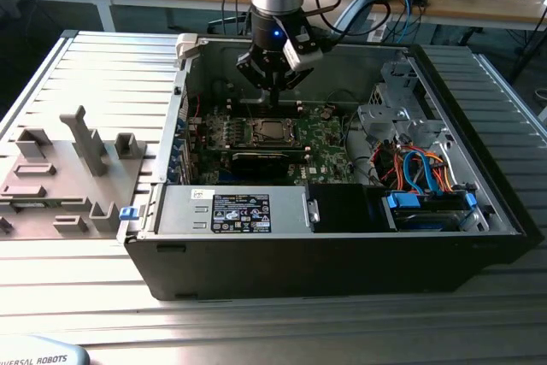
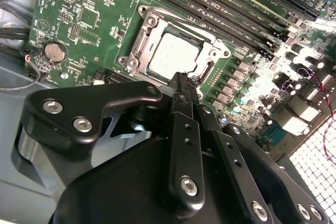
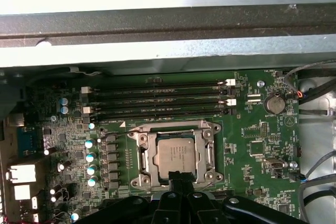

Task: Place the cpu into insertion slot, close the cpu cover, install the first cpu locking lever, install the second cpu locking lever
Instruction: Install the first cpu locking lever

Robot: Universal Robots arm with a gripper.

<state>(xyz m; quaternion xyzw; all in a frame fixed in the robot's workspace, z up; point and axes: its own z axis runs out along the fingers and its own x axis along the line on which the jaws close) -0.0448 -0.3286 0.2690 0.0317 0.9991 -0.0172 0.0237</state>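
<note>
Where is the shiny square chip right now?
The cpu sits in the insertion slot on the green board, beside the long memory slots, with the end effector right at its edge.

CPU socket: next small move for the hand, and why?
Probably lower the hand slightly toward the socket edge under its tips. The cpu sits in the insertion slot, the cpu cover lies flat around it, and the hand, shut, hovers just above that edge. Whether a locking lever is latched there, I cannot tell.

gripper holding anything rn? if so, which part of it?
Nothing held. The gripper has its fingers shut together, tip at the edge of the cpu cover; the cpu sits in the insertion slot.
</note>
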